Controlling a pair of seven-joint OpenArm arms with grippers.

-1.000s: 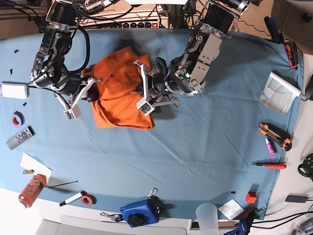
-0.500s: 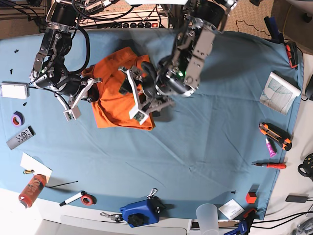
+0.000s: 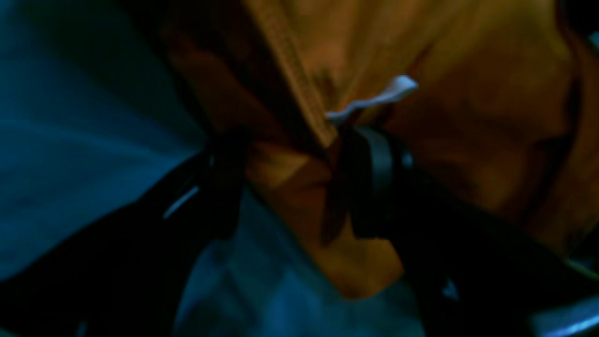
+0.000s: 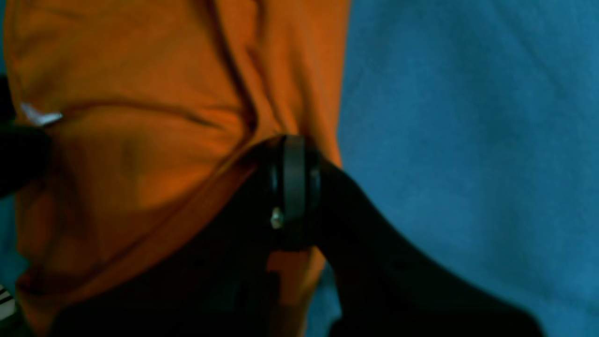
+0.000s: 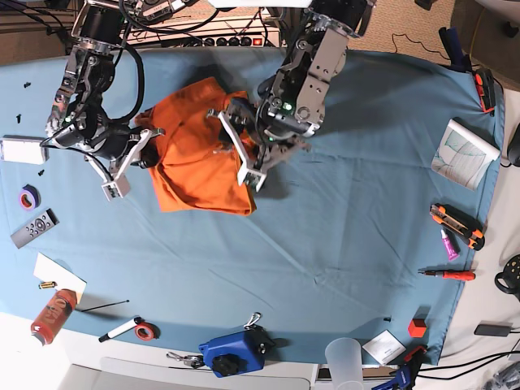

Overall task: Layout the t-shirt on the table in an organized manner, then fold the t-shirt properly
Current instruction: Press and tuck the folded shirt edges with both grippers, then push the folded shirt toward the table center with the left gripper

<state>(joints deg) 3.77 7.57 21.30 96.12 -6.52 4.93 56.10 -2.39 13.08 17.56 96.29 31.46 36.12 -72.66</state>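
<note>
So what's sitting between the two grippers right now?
Only the bunched t-shirt: in the base view it spans from the right gripper, shut on its edge, to the open left gripper.

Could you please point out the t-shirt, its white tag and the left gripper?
t-shirt [image 5: 191,166]: base view, middle of the cloth.
white tag [image 3: 374,100]: left wrist view, its middle.
left gripper [image 3: 281,187]: left wrist view, between its open fingertips.
</note>
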